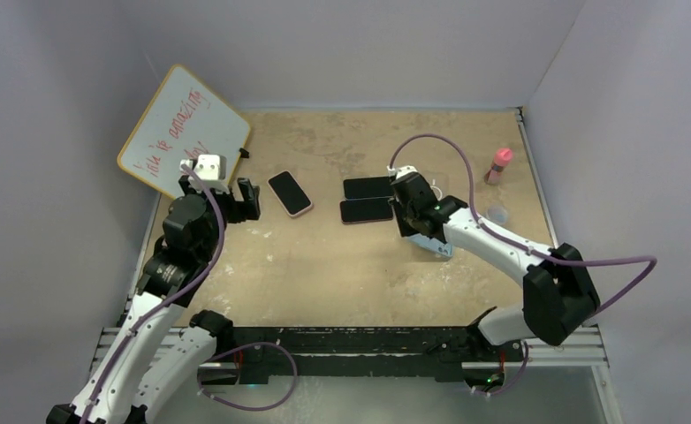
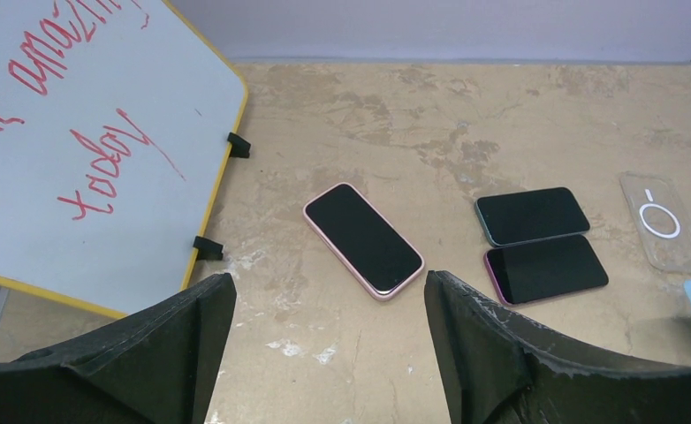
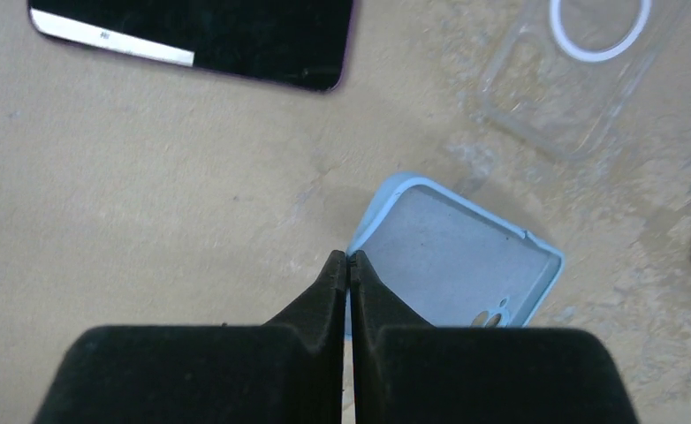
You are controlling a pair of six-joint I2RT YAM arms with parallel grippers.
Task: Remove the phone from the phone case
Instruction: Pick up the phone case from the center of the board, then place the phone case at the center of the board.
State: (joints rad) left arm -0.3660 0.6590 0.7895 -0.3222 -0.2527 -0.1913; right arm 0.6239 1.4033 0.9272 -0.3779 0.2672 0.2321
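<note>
Right pincer is sitting closed, tips touching the rim of the empty blue case. Left pincer is hanging apart near the pink-cased phone on the counter.

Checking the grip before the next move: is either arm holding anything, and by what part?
The right gripper is shut on the side rim of the empty blue case, it seems. The left gripper is open and holds nothing.

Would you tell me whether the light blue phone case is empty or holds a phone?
Empty: the light blue phone case lies open side up, its bare grey lining showing.
</note>
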